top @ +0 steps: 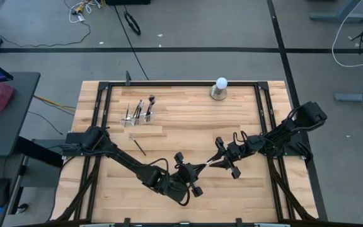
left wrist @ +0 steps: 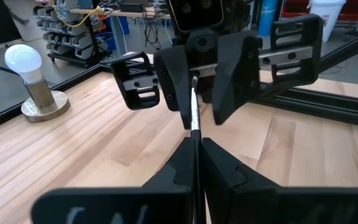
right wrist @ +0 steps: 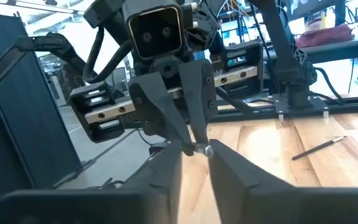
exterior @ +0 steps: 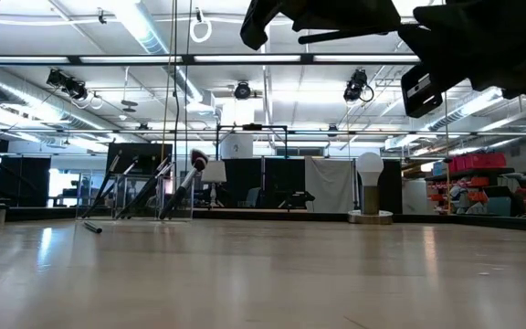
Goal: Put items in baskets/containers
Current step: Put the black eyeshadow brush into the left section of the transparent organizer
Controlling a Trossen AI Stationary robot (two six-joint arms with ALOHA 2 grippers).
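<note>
Both grippers meet tip to tip above the table's near middle. My left gripper [top: 198, 169] [left wrist: 194, 149] is shut on one thin dark brush [top: 207, 165] with a silver ferrule. My right gripper [top: 215, 163] [right wrist: 196, 160] faces it, open, its fingers on either side of the brush's far end; whether they touch it I cannot tell. The clear holder [top: 140, 117] [exterior: 144, 196] stands at the far left with several brushes upright in it. One more brush [top: 138, 145] [right wrist: 319, 148] lies flat on the table near it. My left gripper pinches the brush's shaft [left wrist: 195, 134] between its two fingers. The brush runs straight on from the fingertips, roughly level, toward my right gripper. It is lifted clear of the table.
A white bulb on a grey round base [top: 220, 89] [left wrist: 33, 81] stands at the far edge, right of the middle. A black frame [top: 169, 84] runs around the tabletop. Bare wood lies between the holder and the grippers.
</note>
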